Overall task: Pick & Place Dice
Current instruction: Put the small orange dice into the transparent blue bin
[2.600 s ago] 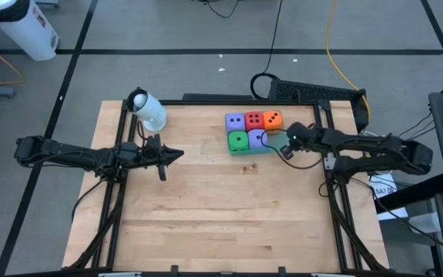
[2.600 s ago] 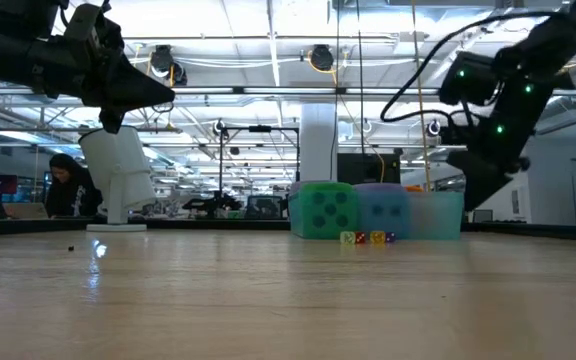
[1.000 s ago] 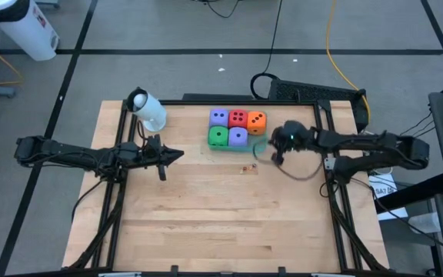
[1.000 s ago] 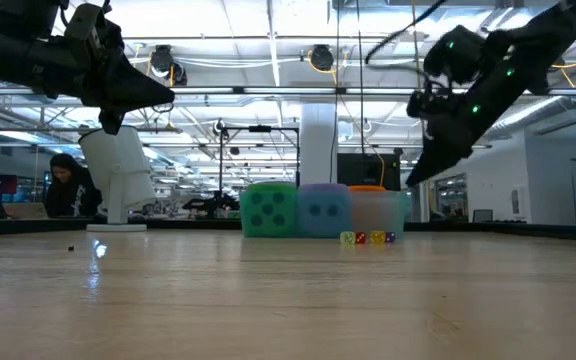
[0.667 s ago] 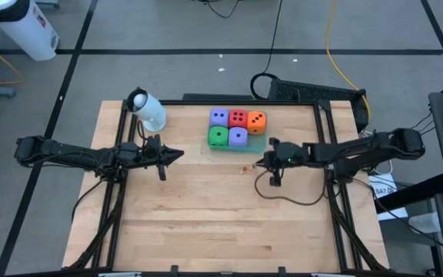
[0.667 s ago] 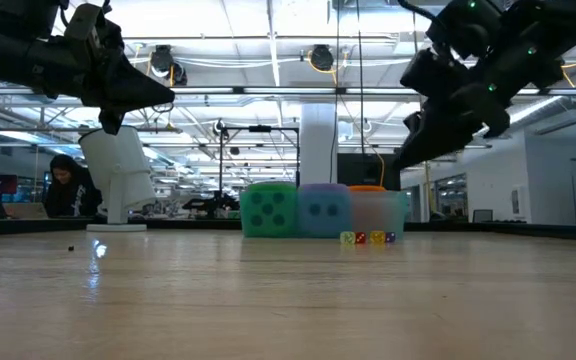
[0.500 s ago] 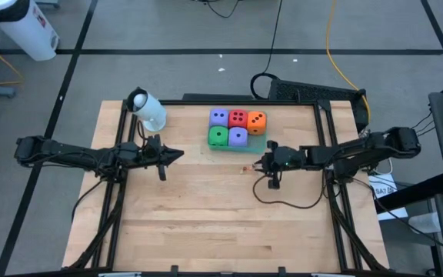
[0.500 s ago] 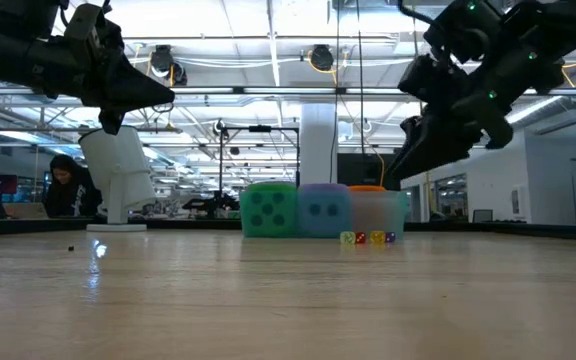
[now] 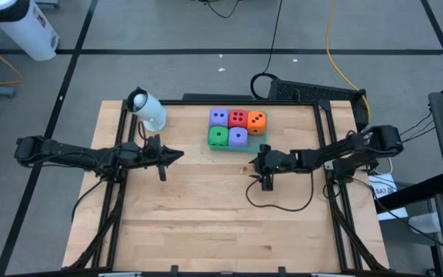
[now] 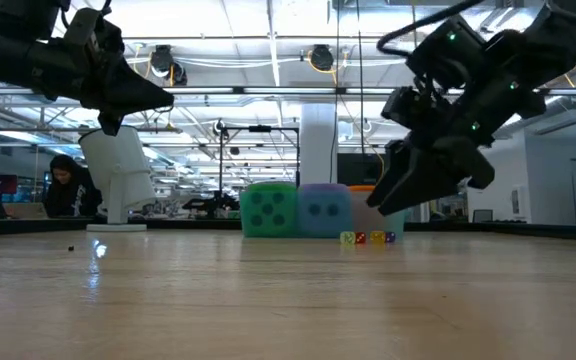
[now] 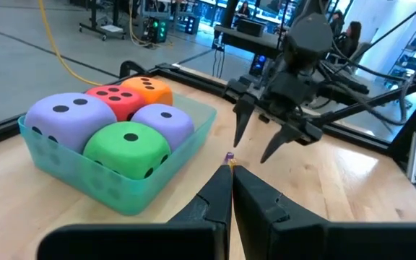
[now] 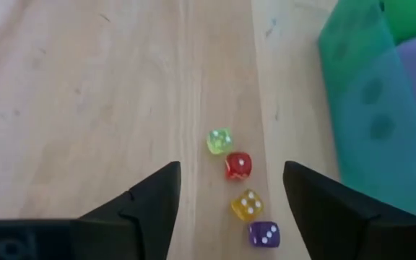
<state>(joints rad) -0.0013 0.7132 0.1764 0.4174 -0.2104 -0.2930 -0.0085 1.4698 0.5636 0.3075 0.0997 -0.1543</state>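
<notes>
dice (image 9: 237, 128) sit in green tray (image 11: 85, 180) at 12 o'clock, tray nudged toward 11; right gripper (image 12: 231, 177) left it, now spread empty over four tiny dice (image 12: 238, 165), likely next pick; left gripper (image 9: 177, 155) closed at 9

The near half of the desk (image 9: 206, 231) lies bare, open to passage from either side. At the far edge the green tray (image 9: 260, 144), packed with five big dice (image 9: 237, 128), blocks the middle. Just beside its near rim lie four tiny dice (image 12: 240, 184) in a short row, with the right gripper (image 9: 261, 171) hanging over them, fingers (image 12: 150, 202) spread either side. A white cylinder (image 9: 148, 110) stands at the far left corner. The left gripper (image 9: 177, 155), fingers together, hovers left of centre, well apart from the tray.
</notes>
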